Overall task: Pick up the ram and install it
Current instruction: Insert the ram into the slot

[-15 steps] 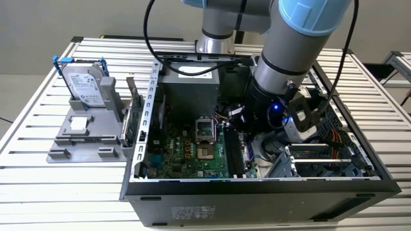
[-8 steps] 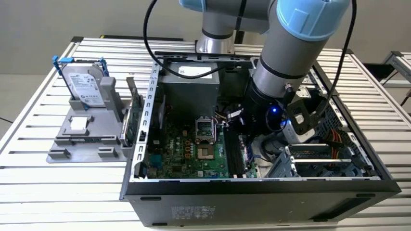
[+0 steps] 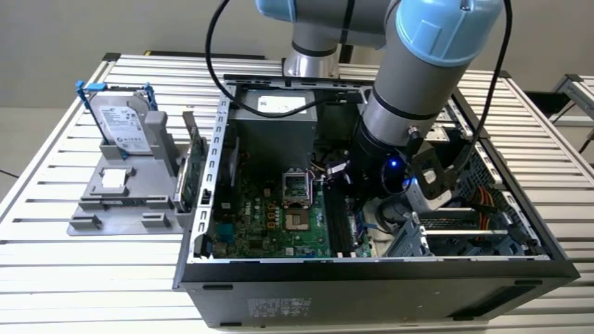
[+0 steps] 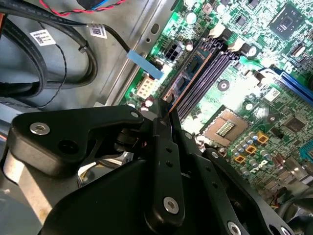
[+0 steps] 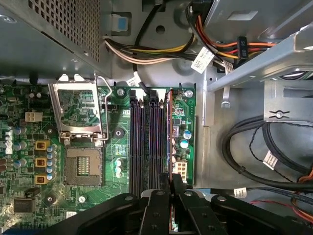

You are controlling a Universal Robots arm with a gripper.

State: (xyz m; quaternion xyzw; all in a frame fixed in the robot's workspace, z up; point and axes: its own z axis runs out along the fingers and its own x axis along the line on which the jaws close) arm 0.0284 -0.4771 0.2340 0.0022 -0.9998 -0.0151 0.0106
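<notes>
The ram point(image 5: 170, 127) is a thin stick seen edge-on, held above the green motherboard point(image 5: 117, 122). In the second wrist view the ram point(image 4: 188, 73) shows its bluish face with dark chips. My gripper point(image 5: 171, 188) has its black fingers point(image 4: 159, 127) pressed together on the middle of the stick. Dark memory slots point(image 5: 146, 142) lie beside it with nothing in them. In the exterior view the arm's wrist point(image 3: 390, 174) reaches down into the open computer case point(image 3: 371, 268).
A silver hard drive point(image 3: 125, 122) with blue clips stands on a grey holder point(image 3: 121, 202) at the exterior view's left, with a green card point(image 3: 190, 174) on edge beside it. The processor socket point(image 5: 83, 166), power supply point(image 3: 274, 118), cable bundles point(image 5: 254, 147) and drive cage point(image 3: 446, 236) crowd the case.
</notes>
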